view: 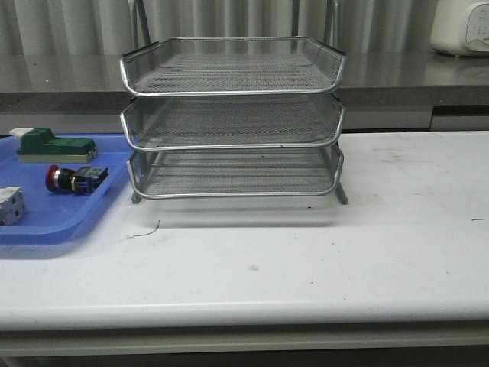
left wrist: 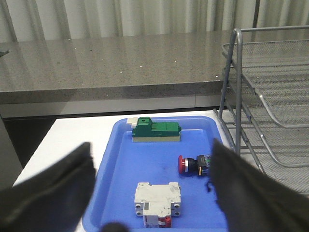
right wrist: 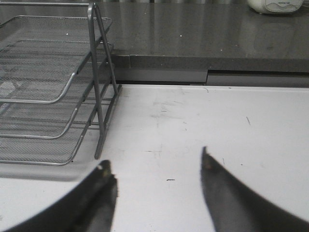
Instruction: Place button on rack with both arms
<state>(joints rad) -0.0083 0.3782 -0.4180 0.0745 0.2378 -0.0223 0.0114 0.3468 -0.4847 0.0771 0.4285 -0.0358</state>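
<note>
The button point(view: 72, 179) lies on its side on the blue tray point(view: 53, 225) at the left, red cap pointing left; it also shows in the left wrist view point(left wrist: 193, 165). The three-tier wire rack point(view: 233, 122) stands at the middle back of the table, and shows in the left wrist view point(left wrist: 270, 96) and the right wrist view point(right wrist: 48, 96). My left gripper point(left wrist: 150, 145) is open and empty, above the tray's near end, with the button close to one finger. My right gripper point(right wrist: 155, 157) is open and empty over bare table beside the rack. Neither arm shows in the front view.
A green-and-beige block point(view: 53, 145) and a small white block point(view: 11, 205) also lie on the blue tray. A grey counter point(view: 412, 80) runs behind the table, with a white appliance point(view: 461, 27) on it at the far right.
</note>
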